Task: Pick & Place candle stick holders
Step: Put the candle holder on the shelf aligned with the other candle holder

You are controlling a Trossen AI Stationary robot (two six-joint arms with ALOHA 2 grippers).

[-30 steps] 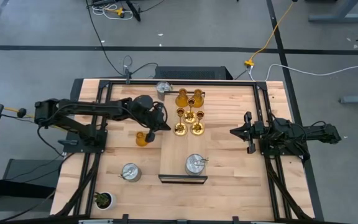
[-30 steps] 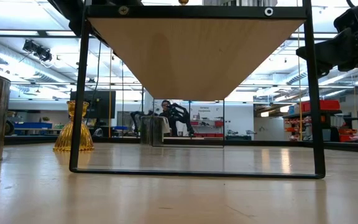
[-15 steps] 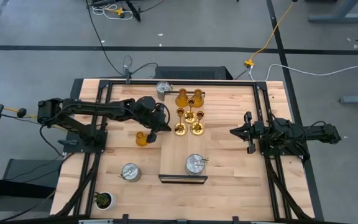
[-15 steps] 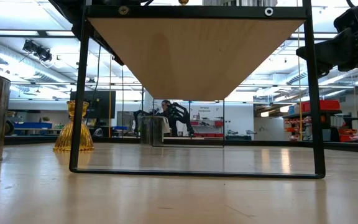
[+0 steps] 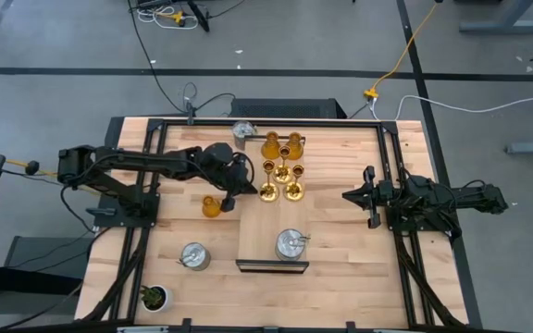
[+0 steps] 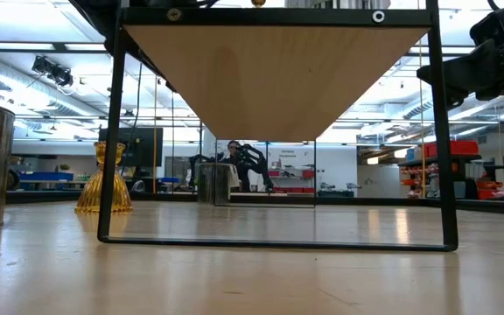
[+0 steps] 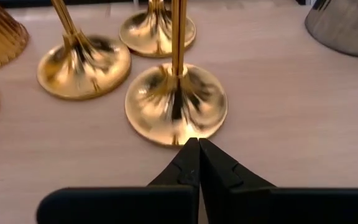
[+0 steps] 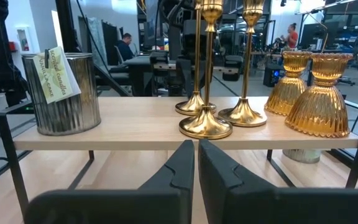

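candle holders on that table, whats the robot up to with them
The left gripper is shut and empty, its tips at the base of a gold candle stick holder on the raised wooden shelf, beside two more gold ones. Two amber holders and one silver holder are on the shelf too. Another amber holder and a silver holder sit on the table. The right gripper, shut, waits at the right side.

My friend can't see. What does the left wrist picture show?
The left gripper, shut and empty, points at the round base of a gold candle stick holder on a pale wooden shelf. Two more gold holders stand behind it.
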